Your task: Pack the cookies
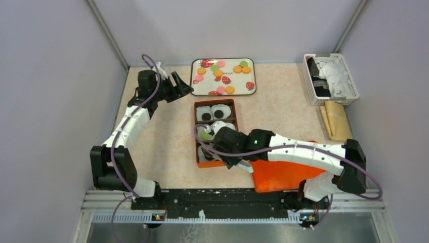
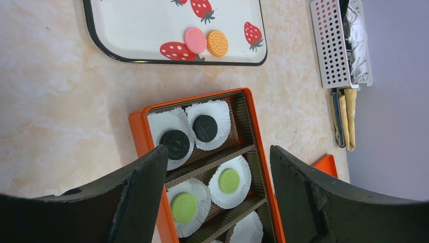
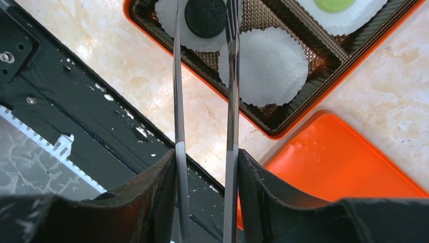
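Observation:
Several orange, pink and green cookies (image 1: 218, 73) lie on the white strawberry-print tray (image 1: 254, 76); a pink one (image 2: 195, 40) and an orange one (image 2: 217, 43) show in the left wrist view. The orange box (image 1: 195, 131) holds white paper cups with three black cookies (image 2: 205, 128) and two green cookies (image 2: 229, 180). My left gripper (image 1: 182, 86) is open and empty, above the table left of the tray. My right gripper (image 3: 205, 157) is shut on metal tongs (image 3: 232, 76). The tong blades straddle a black cookie (image 3: 206, 17) lying in a cup, beside an empty cup (image 3: 265, 66).
The box's orange lid (image 1: 283, 174) lies right of the box under my right arm. A white basket (image 1: 331, 78) with cloth stands at the far right, a folded tan cloth (image 1: 336, 119) in front of it. A black rail (image 1: 227, 202) runs along the near edge.

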Controlling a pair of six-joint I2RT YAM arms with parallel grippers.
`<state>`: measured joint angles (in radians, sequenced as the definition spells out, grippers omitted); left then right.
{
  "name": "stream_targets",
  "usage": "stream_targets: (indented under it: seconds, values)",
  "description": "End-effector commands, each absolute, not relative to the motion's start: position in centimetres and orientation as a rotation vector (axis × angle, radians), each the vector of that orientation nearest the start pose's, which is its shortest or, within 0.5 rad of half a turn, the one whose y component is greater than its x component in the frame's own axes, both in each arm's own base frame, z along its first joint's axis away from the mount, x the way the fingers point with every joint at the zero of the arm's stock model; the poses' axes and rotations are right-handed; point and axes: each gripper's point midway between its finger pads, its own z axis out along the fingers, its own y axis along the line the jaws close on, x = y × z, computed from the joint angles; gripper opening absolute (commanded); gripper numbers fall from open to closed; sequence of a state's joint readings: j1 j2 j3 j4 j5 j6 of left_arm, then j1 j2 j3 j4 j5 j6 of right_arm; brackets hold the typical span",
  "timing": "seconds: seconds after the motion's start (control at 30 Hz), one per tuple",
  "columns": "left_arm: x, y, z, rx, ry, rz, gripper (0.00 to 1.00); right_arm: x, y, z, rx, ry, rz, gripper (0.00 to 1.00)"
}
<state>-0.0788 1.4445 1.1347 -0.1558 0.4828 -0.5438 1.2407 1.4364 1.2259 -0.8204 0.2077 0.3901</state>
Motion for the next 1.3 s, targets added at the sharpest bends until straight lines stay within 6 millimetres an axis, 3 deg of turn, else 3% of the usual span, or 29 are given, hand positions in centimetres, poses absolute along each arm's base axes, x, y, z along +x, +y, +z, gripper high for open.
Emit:
stream_targets:
  seconds: [0.0,0.13,0.37,0.47,0.6,0.77,0.83,1.07,1.27]
  values:
    - [40.6,-13.4,24.5,-0.125,2.033,-0.885,0.80,13.9,32.5,19.7,-0.920,2.288,0.422,0.42]
    - [40.6,-13.5,24.7,-0.125,2.028,-0.891,0.80,15.2,32.0,22.8,-0.869,2.219,0.393,0.41]
    - [40.7,-13.6,24.8,-0.124,2.023,-0.901,0.80,19.9,30.6,26.9,-0.711,2.097,0.227,0.41]
    - [40.7,-13.6,24.8,-0.125,2.023,-0.900,0.79,23.0,29.8,27.8,-0.619,2.086,0.204,0.41]
    - [40.7,-13.6,24.7,-0.127,2.024,-0.904,0.79,28.6,27.8,28.7,-0.478,2.064,0.167,0.41]
    - [40.8,-13.7,24.5,-0.124,2.028,-0.904,0.79,35.1,25.8,28.2,-0.361,2.073,0.136,0.40]
    - [40.9,-13.7,24.3,-0.123,2.032,-0.901,0.79,37.0,26.0,27.4,-0.371,2.092,0.110,0.40]
    - [41.6,-13.7,23.6,-0.129,2.051,-0.904,0.79,43.2,27.1,22.4,-0.392,2.178,0.049,0.40]
    - [42.1,-13.4,23.0,-0.134,2.065,-0.871,0.79,47.0,27.3,18.8,-0.361,2.235,0.033,0.40]
